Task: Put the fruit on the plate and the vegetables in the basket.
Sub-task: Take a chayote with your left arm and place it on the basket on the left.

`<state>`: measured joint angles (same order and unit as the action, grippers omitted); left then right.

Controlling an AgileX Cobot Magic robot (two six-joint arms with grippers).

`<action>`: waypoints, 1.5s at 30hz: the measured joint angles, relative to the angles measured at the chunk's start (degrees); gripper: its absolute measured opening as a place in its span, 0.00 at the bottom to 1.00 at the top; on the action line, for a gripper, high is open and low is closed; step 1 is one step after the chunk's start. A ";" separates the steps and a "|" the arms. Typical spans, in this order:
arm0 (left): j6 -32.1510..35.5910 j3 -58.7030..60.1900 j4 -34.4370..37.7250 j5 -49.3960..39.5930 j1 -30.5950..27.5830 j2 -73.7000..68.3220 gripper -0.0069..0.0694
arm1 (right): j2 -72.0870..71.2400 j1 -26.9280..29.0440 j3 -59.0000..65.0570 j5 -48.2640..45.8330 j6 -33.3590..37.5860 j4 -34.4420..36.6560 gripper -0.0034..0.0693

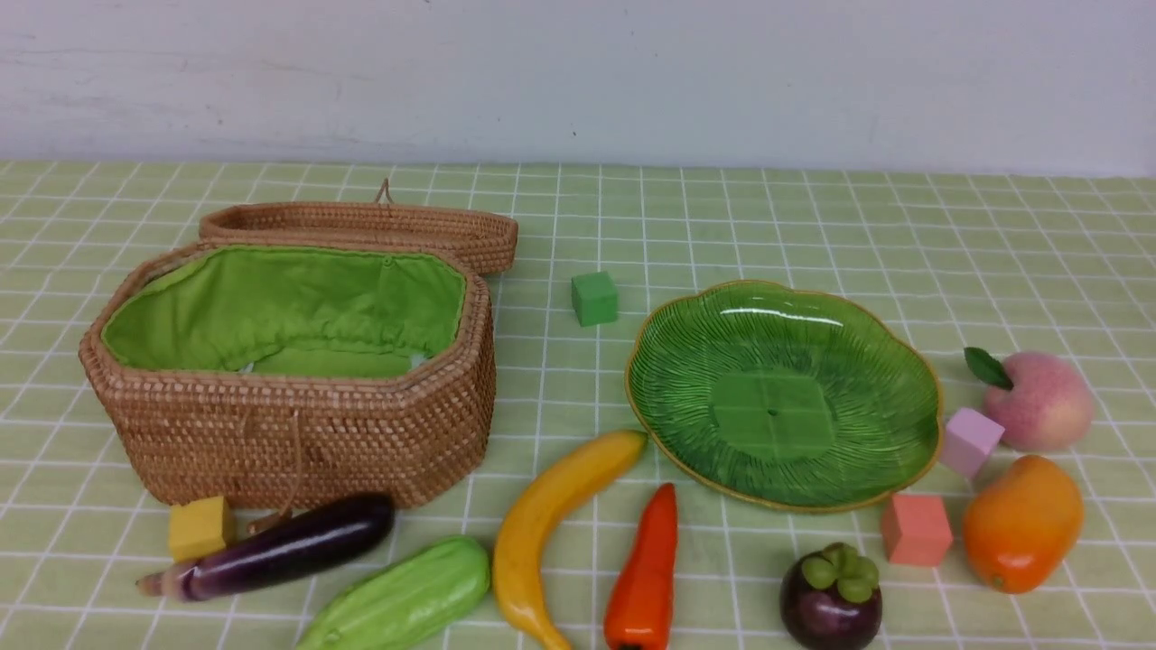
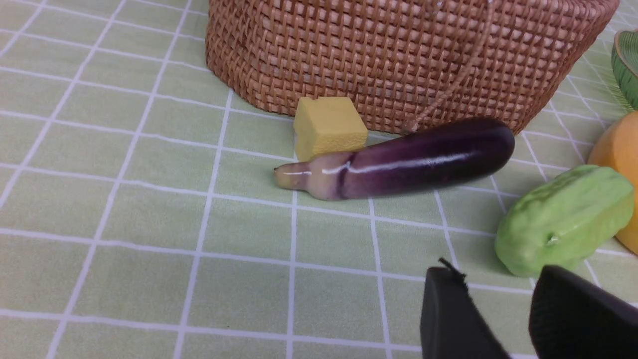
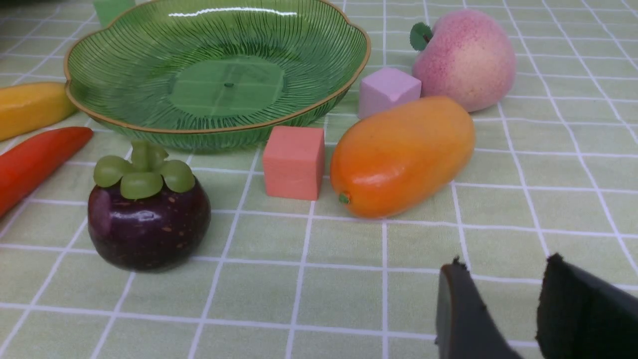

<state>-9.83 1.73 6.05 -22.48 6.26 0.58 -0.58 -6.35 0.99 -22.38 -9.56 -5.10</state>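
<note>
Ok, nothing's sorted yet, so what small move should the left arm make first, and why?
Probably ease the left gripper forward toward the eggplant: it lies on the cloth just ahead of the open, empty gripper and right before the basket, whose lid is thrown back. Aim for the thick purple body, away from the yellow cube beside its stem end.

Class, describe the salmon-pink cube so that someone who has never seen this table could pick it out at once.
Find the wide green leaf-shaped plate on the checked cloth. Just off its near right rim, between the purple mangosteen and the orange mango, stands a small cube. It is salmon-pink, unlike the lilac cube farther back by the peach.
</note>
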 joint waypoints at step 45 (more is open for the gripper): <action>-0.48 0.00 1.14 5.44 0.00 0.00 0.40 | 0.00 0.00 0.00 0.17 0.00 -0.93 0.38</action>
<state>-10.31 1.73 7.19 -17.04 6.26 0.58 -0.58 -6.35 0.99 -22.21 -9.56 -6.03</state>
